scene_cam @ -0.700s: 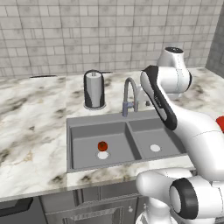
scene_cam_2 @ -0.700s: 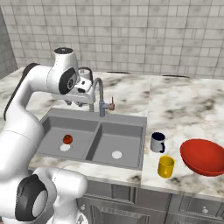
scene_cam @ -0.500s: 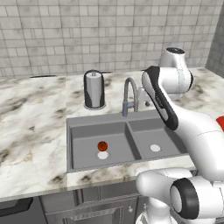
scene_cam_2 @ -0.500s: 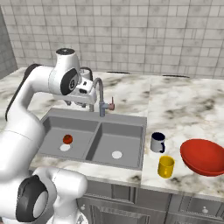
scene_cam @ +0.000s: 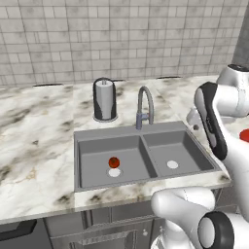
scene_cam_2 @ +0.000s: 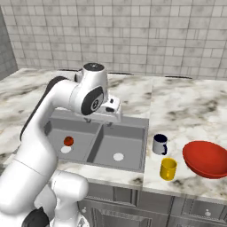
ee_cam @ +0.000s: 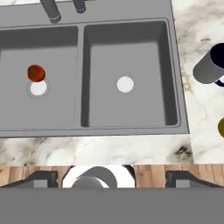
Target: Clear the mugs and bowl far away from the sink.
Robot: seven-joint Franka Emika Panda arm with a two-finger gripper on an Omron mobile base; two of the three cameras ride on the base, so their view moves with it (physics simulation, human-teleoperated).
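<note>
1. Since the earlier pictures, both base views have stayed fixed on the counter (scene_cam: 34, 141), so only the arm has moved; the arm's upper links, formerly above the tap (scene_cam: 145, 104), now stand over the sink's right side.
2. Left base view, left to right: marbled counter; tall black-and-white cylinder (scene_cam: 104, 99) upright behind the sink's left basin; sink (scene_cam: 141, 151), grey and double-basined; small red ball (scene_cam: 114, 162) in the left basin, just beside its white drain (scene_cam: 114, 172); curved tap behind the divider; a sliver of the red bowl (scene_cam: 244, 135) at the right edge, mostly hidden by the arm.
3. Right base view, left to right: red ball and drain in the left basin; the arm's wrist above the sink's rear rim; grey mug (scene_cam_2: 160, 144) with navy inside, upright on the counter just right of the sink; yellow mug (scene_cam_2: 168, 169) upright, nearer the front edge and close to the grey one; bowl further right, near both mugs but apart from them.
4. Hand view, looking down on the sink: ball touching the left drain's edge; right basin with its own drain (ee_cam: 125, 84); grey mug at the right edge; a trace of the yellow mug below it.
5. Gripper (ee_cam: 111, 178): the two dark finger tips sit wide apart at the bottom corners, with nothing between them.
</note>
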